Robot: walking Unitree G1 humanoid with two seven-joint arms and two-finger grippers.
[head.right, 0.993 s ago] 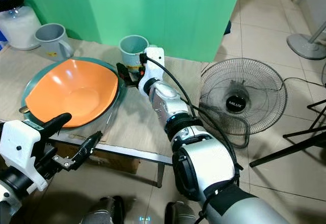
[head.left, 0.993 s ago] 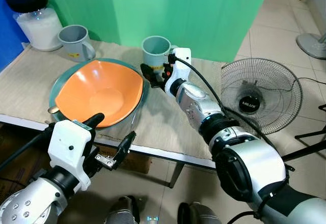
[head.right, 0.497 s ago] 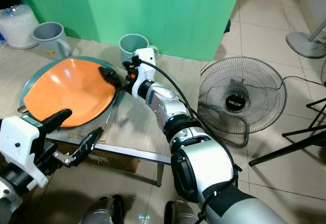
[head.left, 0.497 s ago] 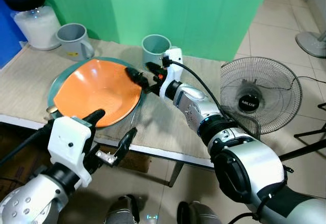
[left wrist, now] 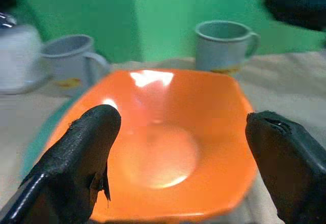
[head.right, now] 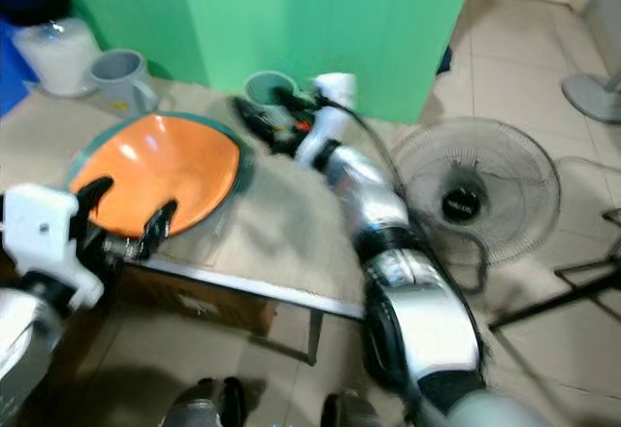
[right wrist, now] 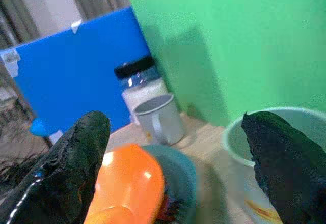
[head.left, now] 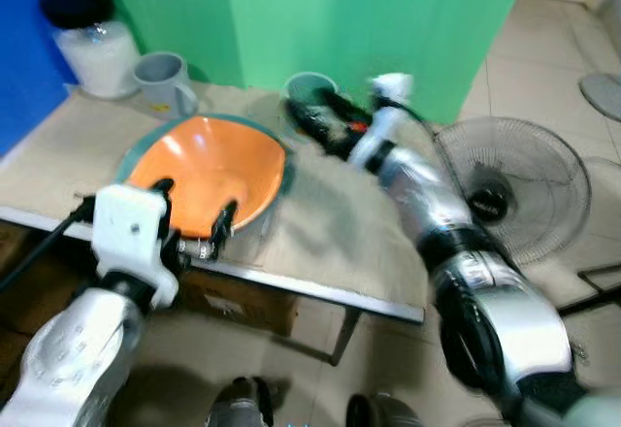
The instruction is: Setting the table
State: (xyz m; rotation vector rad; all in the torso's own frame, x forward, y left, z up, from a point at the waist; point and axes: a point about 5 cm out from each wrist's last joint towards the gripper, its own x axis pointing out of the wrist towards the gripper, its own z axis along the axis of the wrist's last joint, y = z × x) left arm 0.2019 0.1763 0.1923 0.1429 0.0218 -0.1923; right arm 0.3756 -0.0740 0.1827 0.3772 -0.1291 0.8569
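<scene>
An orange bowl (head.left: 209,170) rests in a teal plate (head.left: 284,177) on the table (head.left: 335,228). My left gripper (head.left: 194,202) is open at the bowl's near edge, and its fingers (left wrist: 76,158) stand on either side of the bowl (left wrist: 168,142) in the left wrist view. My right gripper (head.left: 320,114) hovers open just in front of a grey-green mug (head.left: 310,85) behind the bowl, with nothing between its fingers (right wrist: 71,168). The mug's rim (right wrist: 239,145) lies beside one of them. The head views are blurred.
A second grey mug (head.left: 163,78) and a black-lidded jar of white powder (head.left: 92,44) stand at the table's back left. A floor fan (head.left: 519,194) lies right of the table. A green panel rises behind the table.
The camera has shifted and blurred. My right gripper has drawn back from the bowl's rim toward the mug. My left gripper has moved to the bowl's near edge.
</scene>
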